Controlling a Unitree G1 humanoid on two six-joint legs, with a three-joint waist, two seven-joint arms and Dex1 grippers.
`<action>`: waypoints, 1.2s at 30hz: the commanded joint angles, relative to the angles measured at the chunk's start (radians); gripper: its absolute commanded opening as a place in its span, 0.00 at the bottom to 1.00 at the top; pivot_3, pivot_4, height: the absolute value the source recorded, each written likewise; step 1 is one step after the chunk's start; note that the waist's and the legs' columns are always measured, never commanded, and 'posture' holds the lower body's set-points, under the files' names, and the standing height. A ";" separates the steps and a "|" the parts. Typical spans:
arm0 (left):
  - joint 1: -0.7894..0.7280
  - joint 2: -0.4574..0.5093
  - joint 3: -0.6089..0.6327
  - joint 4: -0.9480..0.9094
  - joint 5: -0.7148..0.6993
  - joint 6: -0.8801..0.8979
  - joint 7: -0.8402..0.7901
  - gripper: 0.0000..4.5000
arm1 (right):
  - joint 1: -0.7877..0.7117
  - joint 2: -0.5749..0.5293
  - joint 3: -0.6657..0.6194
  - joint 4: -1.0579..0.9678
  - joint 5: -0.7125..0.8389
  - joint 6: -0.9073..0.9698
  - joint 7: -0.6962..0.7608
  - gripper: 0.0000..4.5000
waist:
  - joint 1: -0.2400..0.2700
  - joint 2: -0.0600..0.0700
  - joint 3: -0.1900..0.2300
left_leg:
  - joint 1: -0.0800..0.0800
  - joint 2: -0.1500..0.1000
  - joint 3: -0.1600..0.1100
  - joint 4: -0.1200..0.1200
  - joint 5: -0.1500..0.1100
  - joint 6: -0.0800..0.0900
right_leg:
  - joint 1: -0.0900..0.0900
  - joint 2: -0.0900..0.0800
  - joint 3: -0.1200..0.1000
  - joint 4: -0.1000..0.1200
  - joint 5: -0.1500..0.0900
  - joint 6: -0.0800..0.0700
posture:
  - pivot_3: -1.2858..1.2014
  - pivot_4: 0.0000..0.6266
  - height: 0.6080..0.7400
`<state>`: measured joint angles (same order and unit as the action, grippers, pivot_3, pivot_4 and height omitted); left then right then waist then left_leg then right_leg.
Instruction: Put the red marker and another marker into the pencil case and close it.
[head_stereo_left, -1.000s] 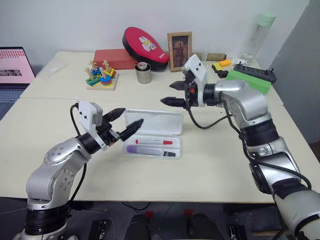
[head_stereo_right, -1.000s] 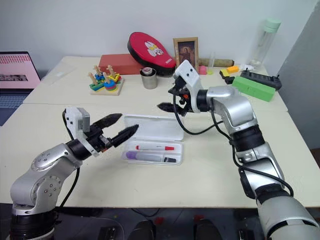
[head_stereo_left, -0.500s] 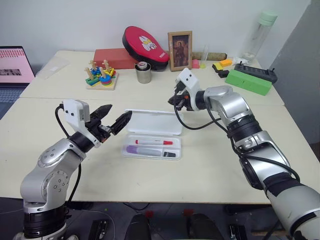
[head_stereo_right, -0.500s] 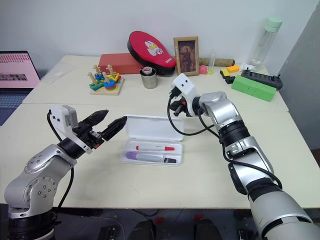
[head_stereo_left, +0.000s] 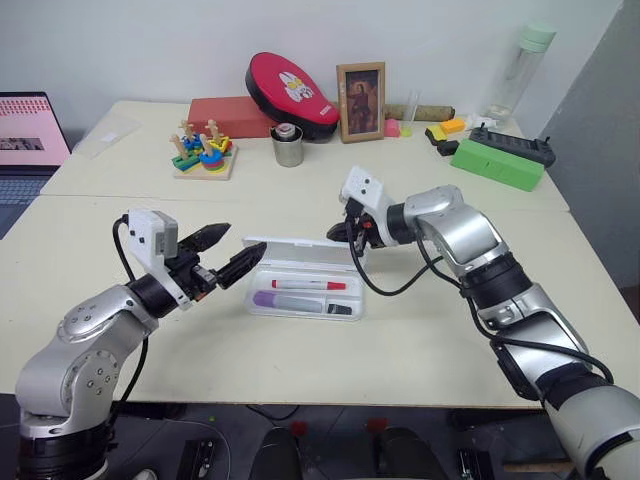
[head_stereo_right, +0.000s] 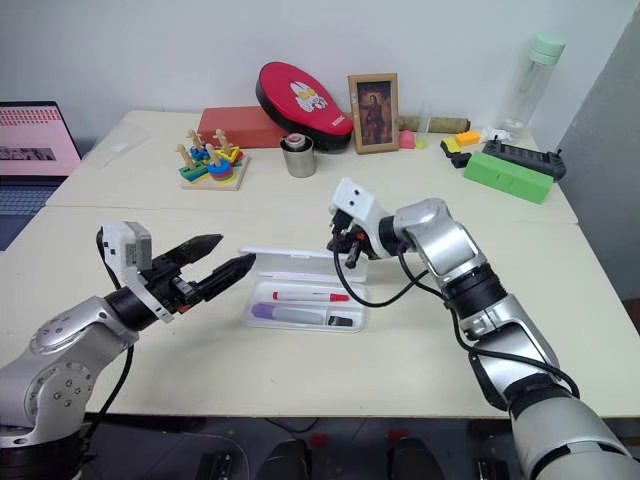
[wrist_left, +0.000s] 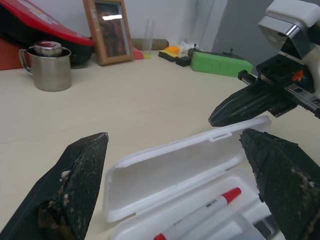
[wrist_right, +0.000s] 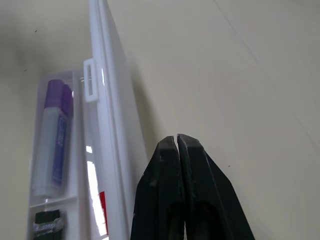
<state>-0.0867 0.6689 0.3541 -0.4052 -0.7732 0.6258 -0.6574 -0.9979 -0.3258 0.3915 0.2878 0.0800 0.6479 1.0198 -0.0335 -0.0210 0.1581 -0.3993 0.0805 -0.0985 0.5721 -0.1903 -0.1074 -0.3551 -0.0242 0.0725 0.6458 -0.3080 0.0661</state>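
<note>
pencil case (head_stereo_left: 305, 296): a white box near the middle of the table (head_stereo_left: 420, 330). its tray lies flat. its lid (head_stereo_left: 300, 252) is partly up, tilted over the back of the tray.
red marker (head_stereo_left: 308, 285): it lies flat in the back slot of the tray, just under the tilted lid. its red cap points to the robot's right.
purple marker (head_stereo_left: 285, 300): it lies flat in the front slot of the tray, next to the red marker. its purple cap points to the robot's left.
small dark thing (head_stereo_left: 341, 309): it sits in the front slot, at the right end, just past the purple marker.
right gripper (head_stereo_left: 336, 235): its two black fingers are pressed tight together and hold nothing. the tip is at the lid's top edge, at the right end, behind the lid. i cannot tell if it touches the lid.
left gripper (head_stereo_left: 223, 252): its two fingers are spread wide apart and hold nothing. it hangs just beside the left end of the case and points at it.
back of the table: a metal cup (head_stereo_left: 287, 146), a photo frame (head_stereo_left: 359, 102), a red pad (head_stereo_left: 290, 92), a toy with coloured blocks (head_stereo_left: 203, 152), a green box (head_stereo_left: 495, 163) and a tall bottle (head_stereo_left: 517, 68).
</note>
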 joint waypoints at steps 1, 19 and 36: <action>0.048 0.065 0.047 -0.051 -0.050 0.012 -0.099 1.00 | 0.032 -0.034 0.031 -0.143 0.005 0.018 0.046 0.01 | 0.000 0.000 0.000 | 0.000 0.000 0.000 0.000 0.000 0.000 | 0.000 0.000 0.000 0.000 0.000 0.000 | 0.52 0.24 1.00; 0.125 0.164 0.042 -0.020 -0.001 0.008 -0.209 1.00 | 0.234 -0.058 0.255 -0.250 -0.129 0.034 -0.009 0.01 | 0.000 -0.001 -0.001 | 0.001 0.000 0.002 0.000 0.000 0.000 | -0.004 0.000 0.001 0.000 -0.001 0.000 | 0.52 0.24 1.00; -0.112 0.071 0.061 0.293 0.181 -0.081 0.083 1.00 | 0.212 0.039 -0.234 -0.273 0.092 0.003 -0.194 0.05 | 0.002 -0.004 -0.002 | 0.000 0.001 0.000 0.000 0.000 0.000 | -0.001 0.000 0.000 0.001 0.000 0.000 | 0.52 0.24 1.00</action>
<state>-0.1821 0.7365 0.4025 -0.1496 -0.6430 0.5951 -0.5957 -0.7678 -0.2790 0.2585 0.0159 0.1426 0.6819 0.8792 -0.0317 -0.0255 0.1558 -0.3987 0.0811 -0.0984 0.5720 -0.1902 -0.1076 -0.3561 -0.0239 0.0726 0.6468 -0.3080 0.0664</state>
